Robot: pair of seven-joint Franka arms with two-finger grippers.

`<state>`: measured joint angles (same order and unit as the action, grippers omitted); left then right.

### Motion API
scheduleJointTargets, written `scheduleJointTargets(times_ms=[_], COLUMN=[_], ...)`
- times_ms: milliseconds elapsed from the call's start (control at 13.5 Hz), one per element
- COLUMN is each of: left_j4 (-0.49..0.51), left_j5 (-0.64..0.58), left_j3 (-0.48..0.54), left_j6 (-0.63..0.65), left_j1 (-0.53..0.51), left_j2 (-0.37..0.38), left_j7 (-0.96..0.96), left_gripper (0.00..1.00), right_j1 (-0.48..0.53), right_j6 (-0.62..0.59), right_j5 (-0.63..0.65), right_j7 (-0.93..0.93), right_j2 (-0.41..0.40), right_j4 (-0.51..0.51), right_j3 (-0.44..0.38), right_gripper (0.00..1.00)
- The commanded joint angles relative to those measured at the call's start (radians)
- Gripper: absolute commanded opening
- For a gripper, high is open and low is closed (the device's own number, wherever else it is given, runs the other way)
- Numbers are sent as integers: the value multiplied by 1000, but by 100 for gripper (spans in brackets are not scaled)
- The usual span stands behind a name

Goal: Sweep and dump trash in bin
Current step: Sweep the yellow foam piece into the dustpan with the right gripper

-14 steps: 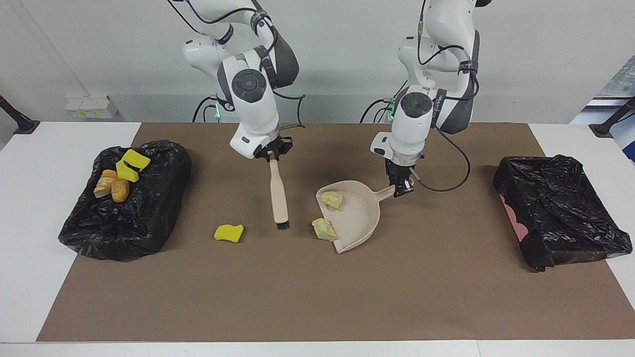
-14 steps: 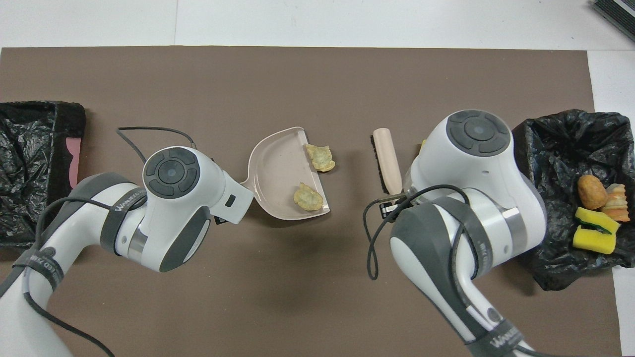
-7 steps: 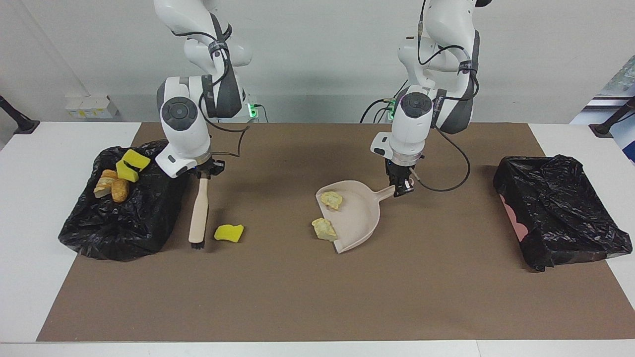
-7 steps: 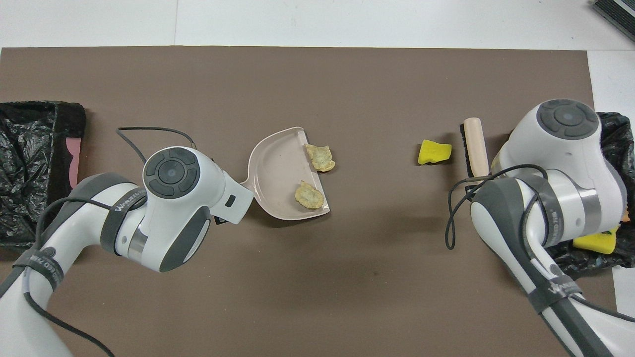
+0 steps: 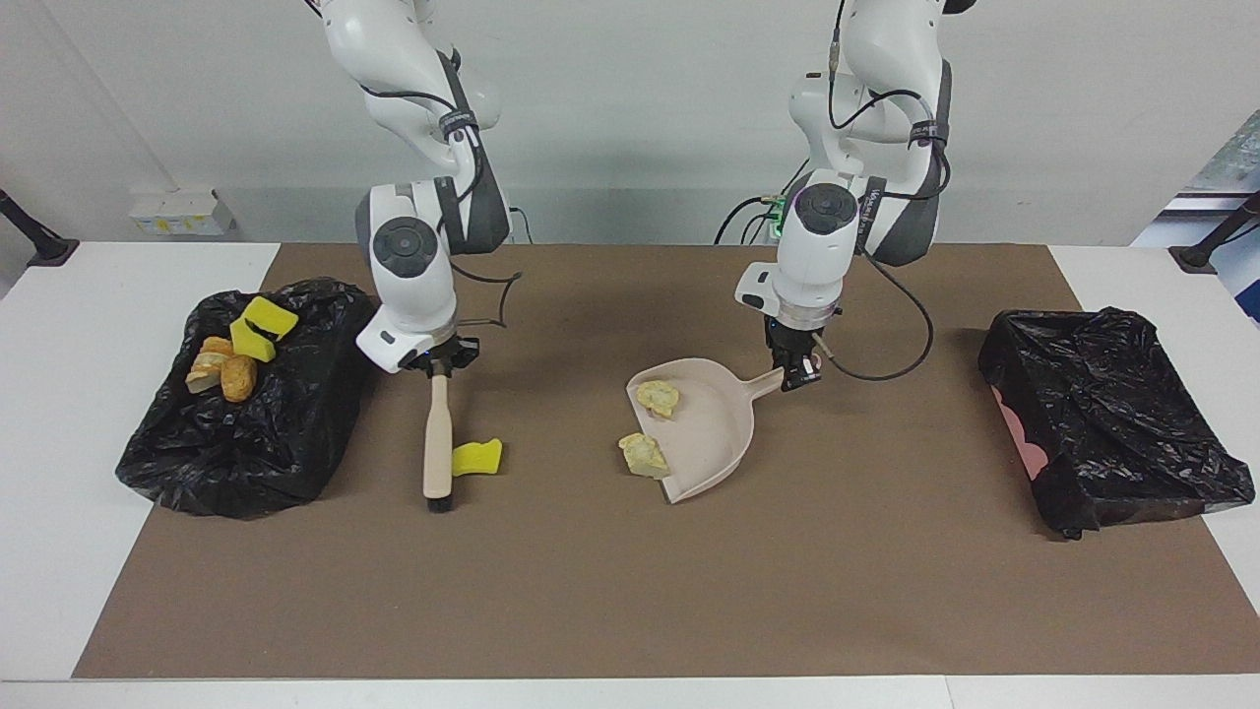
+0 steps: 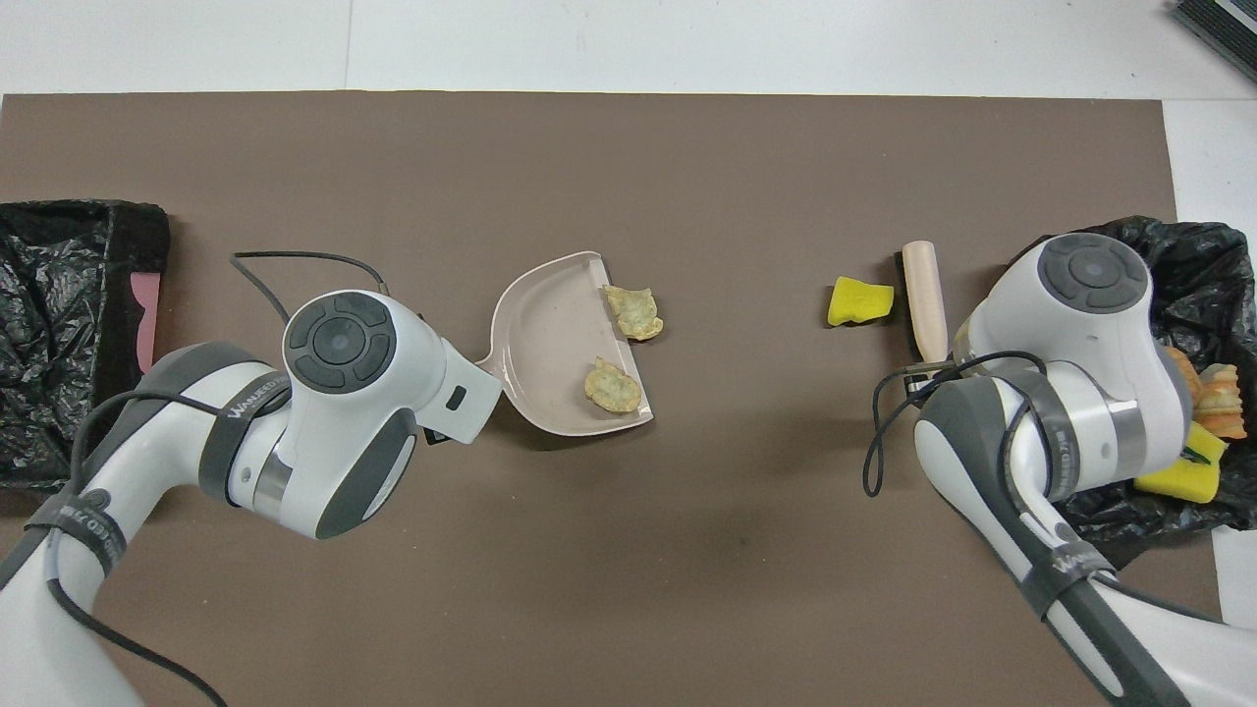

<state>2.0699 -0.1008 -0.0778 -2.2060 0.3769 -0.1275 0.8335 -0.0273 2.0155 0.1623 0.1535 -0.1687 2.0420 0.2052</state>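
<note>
Yellow sponge scrap [image 5: 476,457] lies touching the brush [image 5: 436,445] clamped in the right end effector [image 5: 440,365]; left end effector [image 5: 799,374] grips the dustpan [image 5: 711,433]. Risk: scrap slipping past the bristles mid-sweep.

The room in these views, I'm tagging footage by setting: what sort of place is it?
Most likely a robotics lab or test bench, not a home. Two robot arms stand at a white table covered by a brown mat, against a bare wall, with staged trash and bag-lined bins.
</note>
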Motion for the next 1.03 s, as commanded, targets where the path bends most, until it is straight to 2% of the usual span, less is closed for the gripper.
scheduleJointTargets(times_ms=[0,369,517,739,960], left_j4=[38,39,39,39,39], left_j5=[-22,-22,-22,-22,-22], left_j3=[7,7,7,7,7], left_j6=[-18,-15,-15,-12,-12], left_j1=[5,4,4,4,-1], left_j2=[32,34,34,34,34], left_j7=[4,6,7,6,9], left_gripper=[0,0,0,0,0], right_j1=[-74,-261,-318,-330,-312], right_j6=[5,64,104,103,56], right_j5=[-61,-228,-294,-406,-389], right_j7=[-8,-3,-8,-25,-20], right_j2=[-81,-147,-152,-152,-150], right_j4=[-84,-169,-169,-174,-200], right_j3=[3,5,5,32,40], right_gripper=[0,0,0,0,0])
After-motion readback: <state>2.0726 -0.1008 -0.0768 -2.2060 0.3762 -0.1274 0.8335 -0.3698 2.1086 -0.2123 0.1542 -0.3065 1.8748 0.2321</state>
